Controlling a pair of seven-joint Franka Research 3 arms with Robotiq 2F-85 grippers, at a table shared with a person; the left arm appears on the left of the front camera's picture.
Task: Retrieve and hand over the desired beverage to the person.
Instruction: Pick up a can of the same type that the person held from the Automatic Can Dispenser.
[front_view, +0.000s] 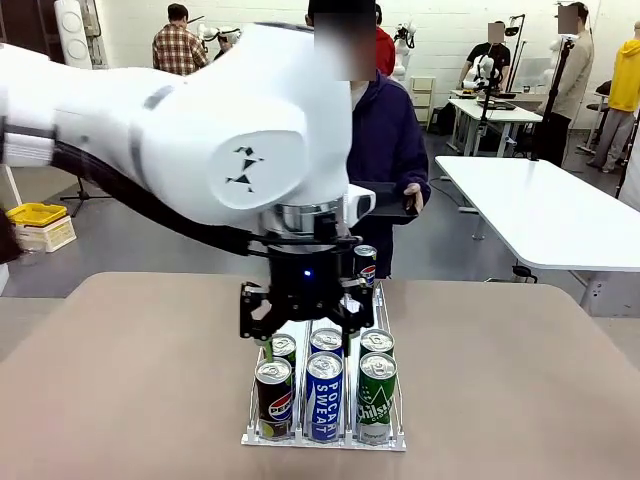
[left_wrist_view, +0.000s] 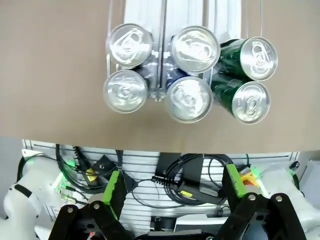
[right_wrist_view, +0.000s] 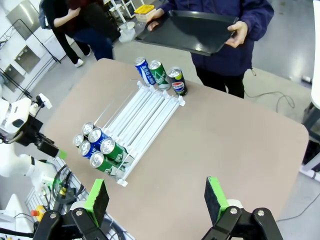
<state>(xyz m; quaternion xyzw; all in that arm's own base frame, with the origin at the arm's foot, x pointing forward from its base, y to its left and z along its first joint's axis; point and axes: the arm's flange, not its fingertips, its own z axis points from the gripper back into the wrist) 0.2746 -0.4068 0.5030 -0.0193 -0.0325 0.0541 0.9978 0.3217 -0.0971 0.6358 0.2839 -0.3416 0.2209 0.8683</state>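
Note:
Several beverage cans stand at the near end of a silver rail rack (front_view: 322, 441): a Pepsi can (front_view: 273, 398), a blue Pocari Sweat can (front_view: 324, 395) and a green can (front_view: 376, 394) in front, three more behind. My left gripper (front_view: 305, 312) hangs open just above them, holding nothing. From above, the can tops (left_wrist_view: 189, 97) lie ahead of its green pads (left_wrist_view: 114, 192). The person (front_view: 386, 140), in a dark navy hoodie, stands at the far side holding a black tray (right_wrist_view: 187, 30). My right gripper (right_wrist_view: 156, 200) is open, high over the table.
Three more cans (right_wrist_view: 160, 75) stand at the rack's far end, near the person. Bare brown tabletop (front_view: 520, 380) lies on both sides of the rack (right_wrist_view: 145, 107). Cables and robot bases (left_wrist_view: 190, 185) sit below the table's near edge.

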